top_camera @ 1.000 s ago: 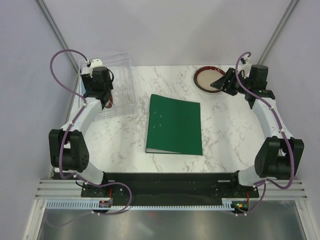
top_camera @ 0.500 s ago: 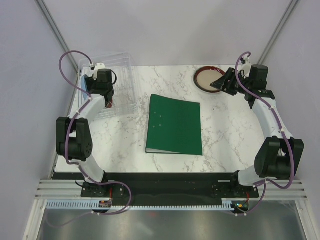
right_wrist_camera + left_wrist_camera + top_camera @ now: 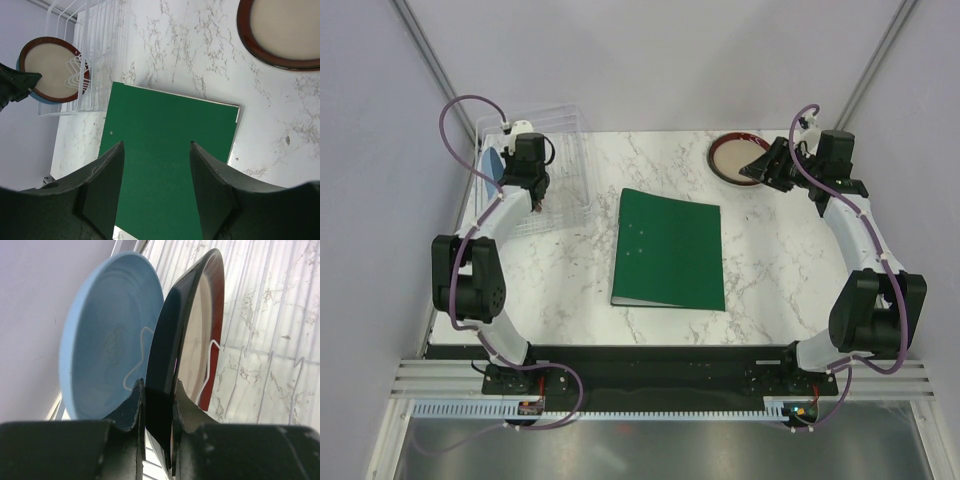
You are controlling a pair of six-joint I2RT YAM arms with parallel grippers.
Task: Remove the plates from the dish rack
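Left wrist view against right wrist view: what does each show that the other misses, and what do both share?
Left wrist only: the light blue plate's face. Right wrist only: the green binder, a second brown-rimmed plate lying flat, the open right gripper. Both: the left gripper shut on the racked brown-rimmed plate, the dish rack.

Binder (image 3: 668, 250) lies between dish rack (image 3: 570, 168) and plate (image 3: 732, 158).
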